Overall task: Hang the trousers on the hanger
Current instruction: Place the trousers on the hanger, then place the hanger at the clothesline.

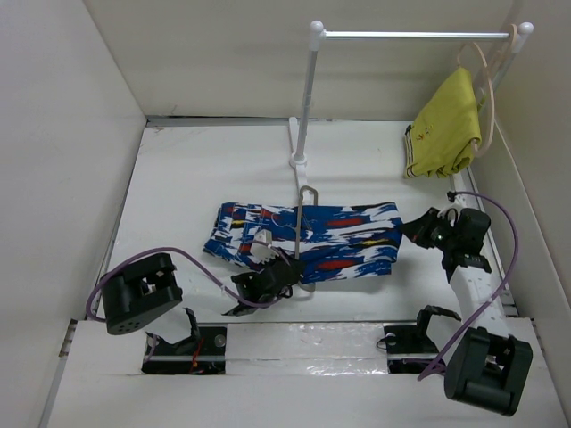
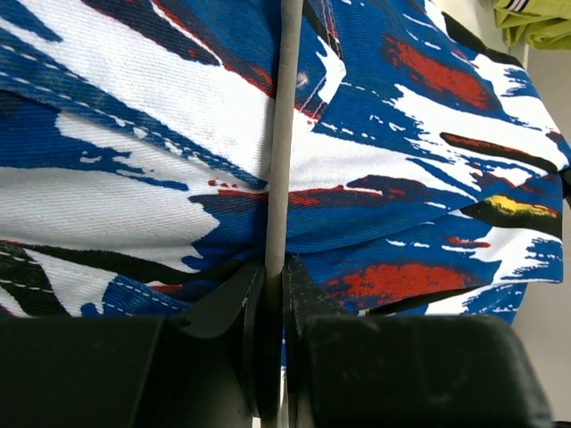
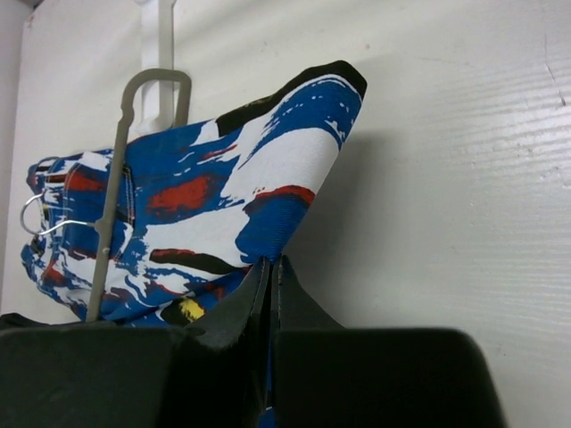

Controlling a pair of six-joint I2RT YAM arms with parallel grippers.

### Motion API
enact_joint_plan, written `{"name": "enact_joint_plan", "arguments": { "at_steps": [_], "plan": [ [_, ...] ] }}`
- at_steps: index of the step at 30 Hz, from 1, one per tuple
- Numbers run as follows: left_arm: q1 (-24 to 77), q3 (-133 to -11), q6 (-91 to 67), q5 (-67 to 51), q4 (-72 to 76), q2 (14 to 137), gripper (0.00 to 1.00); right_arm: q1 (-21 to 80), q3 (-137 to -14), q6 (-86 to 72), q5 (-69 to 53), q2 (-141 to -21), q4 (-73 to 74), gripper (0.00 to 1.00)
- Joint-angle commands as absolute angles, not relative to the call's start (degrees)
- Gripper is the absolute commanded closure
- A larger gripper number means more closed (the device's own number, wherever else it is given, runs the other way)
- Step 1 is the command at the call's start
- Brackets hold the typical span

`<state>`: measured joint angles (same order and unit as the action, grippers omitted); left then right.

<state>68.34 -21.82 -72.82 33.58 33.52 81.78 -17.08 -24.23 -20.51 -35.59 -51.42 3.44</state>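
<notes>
Trousers (image 1: 348,234): one pair, lying mid-table, right end raised.
Left gripper (image 2: 272,283): fingers clamped on the hanger's rod, likely to hold it steady.
Hanger (image 1: 303,223): one, grey, edge-on across the trousers' middle.
Right gripper (image 3: 269,267): fingers pinched on the middle of the trousers' right edge, probably to feed it through.
Garment (image 1: 444,125): one, yellow, hung at the far right.

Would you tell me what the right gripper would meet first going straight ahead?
The trousers: the right gripper is shut on their edge. Beyond, probably the hanger, though depth is unclear.
</notes>
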Motion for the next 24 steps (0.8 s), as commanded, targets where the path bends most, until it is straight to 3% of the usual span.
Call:
{"name": "enact_joint_plan", "arguments": {
  "at_steps": [1, 3, 4, 5, 6, 8, 11, 12, 13, 14, 15, 18, 19, 23, 24],
  "plan": [
    [70.3, -21.0, -70.9, 38.7, 25.1, 81.4, 1.00, -19.2, -23.9, -18.0, -31.9, -51.9, -4.7, 1.00],
    [72.1, -22.6, -70.5, 41.7, 22.0, 80.9, 1.00, -19.2, -24.0, -17.6, -32.9, -51.7, -5.4, 0.87],
    [73.8, -24.8, -69.9, 44.7, 20.8, 80.1, 1.00, -19.2, -24.5, -17.3, -33.1, -51.3, -5.2, 0.78],
    [74.5, -26.0, -68.8, 46.5, 19.3, 79.6, 1.00, -17.9, -25.3, -16.9, -33.0, -51.1, -3.2, 0.61],
    [75.2, -27.1, -68.2, 47.9, 16.7, 79.2, 1.00, -17.3, -26.4, -16.1, -32.8, -50.4, -2.2, 0.55],
    [76.7, -29.6, -66.5, 51.1, 15.2, 77.7, 1.00, -15.0, -28.7, -15.9, -31.5, -47.4, -0.2, 0.45],
    [78.2, -29.8, -65.0, 52.6, 16.3, 75.9, 1.00, -11.4, -31.6, -16.3, -30.1, -44.4, 2.4, 0.40],
    [78.2, -29.8, -63.6, 53.1, 17.2, 75.6, 1.00, -7.8, -32.1, -17.2, -30.2, -44.3, 2.2, 0.41],
    [78.7, -30.1, -63.1, 53.5, 17.2, 75.2, 1.00, -5.5, -32.4, -17.9, -30.6, -44.6, 1.6, 0.49],
    [78.7, -30.3, -62.4, 54.5, 17.2, 75.1, 1.00, -2.8, -32.4, -18.9, -30.9, -45.0, 0.6, 0.88],
    [79.6, -30.7, -61.6, 55.1, 17.3, 74.9, 1.00, 3.5, -32.0, -21.6, -30.8, -46.1, -1.6, 1.00],
    [81.8, -31.3, -57.3, 58.4, 19.6, 73.4, 1.00, 14.6, -28.5, -28.8, -27.0, -48.6, -10.3, 1.00],
    [81.8, -31.3, -55.0, 59.3, 20.5, 72.8, 1.00, 22.2, -27.9, -30.5, -23.1, -49.4, -13.9, 0.91],
    [82.4, -31.6, -53.4, 59.0, 21.5, 72.2, 1.00, 36.5, -26.5, -37.5, -13.5, -54.3, -20.6, 0.47],
    [82.4, -31.3, -53.4, 59.2, 21.9, 72.1, 1.00, 38.0, -26.5, -38.9, -12.6, -55.6, -21.6, 0.44]
  ]
}}
